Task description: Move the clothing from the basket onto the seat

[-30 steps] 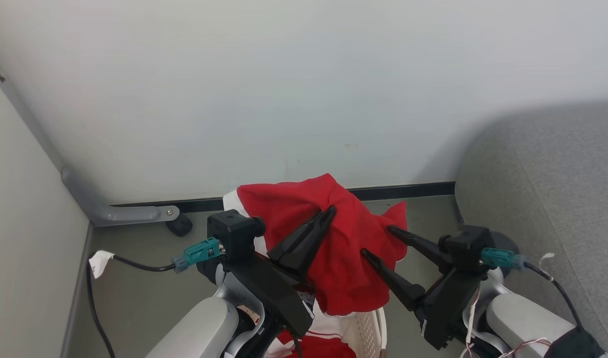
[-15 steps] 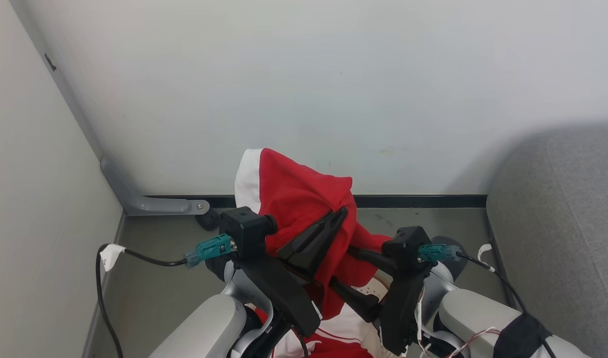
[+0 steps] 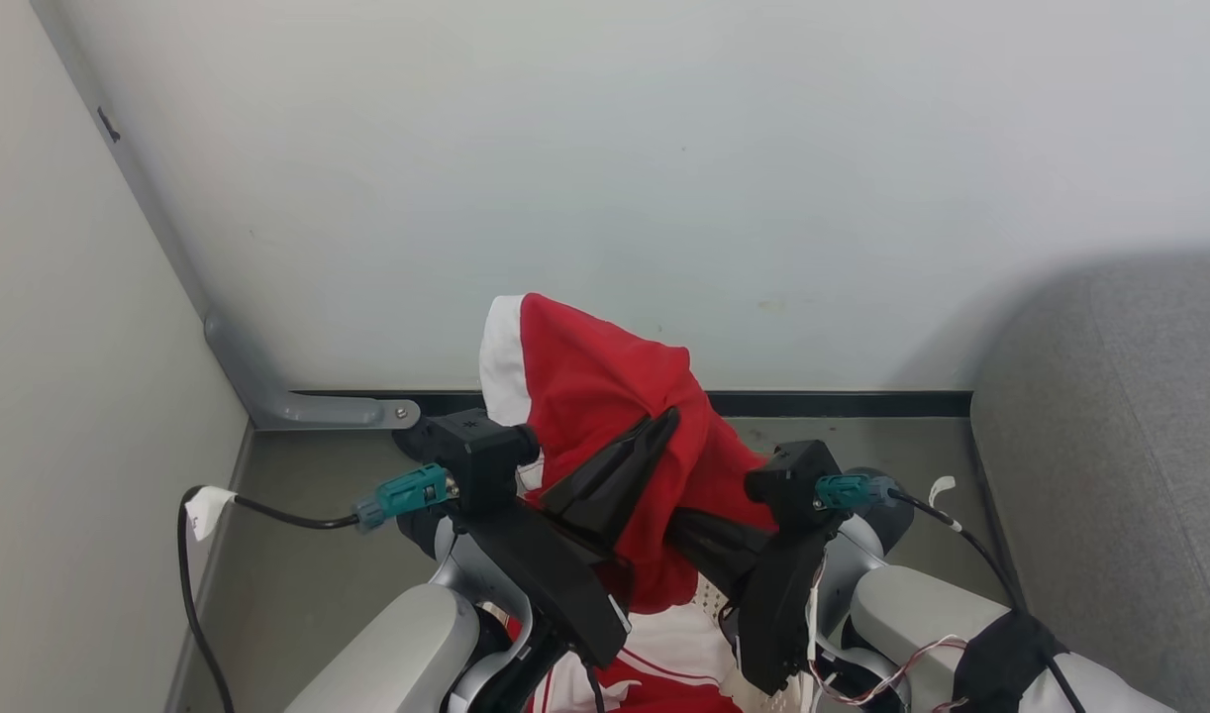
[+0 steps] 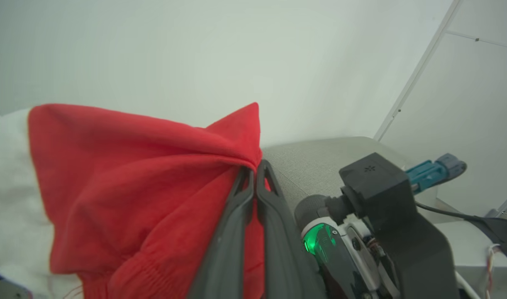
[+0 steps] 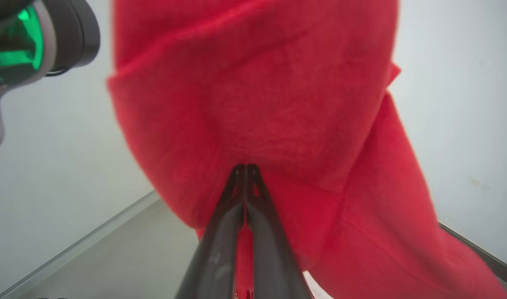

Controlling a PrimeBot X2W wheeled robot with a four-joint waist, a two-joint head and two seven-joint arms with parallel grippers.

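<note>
Head view: left gripper (image 3: 664, 421) and right gripper (image 5: 245, 167) pinch a soft red white-trimmed garment (image 3: 605, 396) high, probably to clear the cream perforated basket (image 3: 707, 596).

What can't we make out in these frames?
Basket: head view, mostly behind both arms and the red garment; bottom edge crops it.
Clothing left in it: same view, count unreadable.
Right gripper: jaws buried under the garment in head view.
Seat: head view, right edge cuts it off.

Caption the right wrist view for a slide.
Right claw shut on a fold of the red clothing, held up against a pale wall.
</note>
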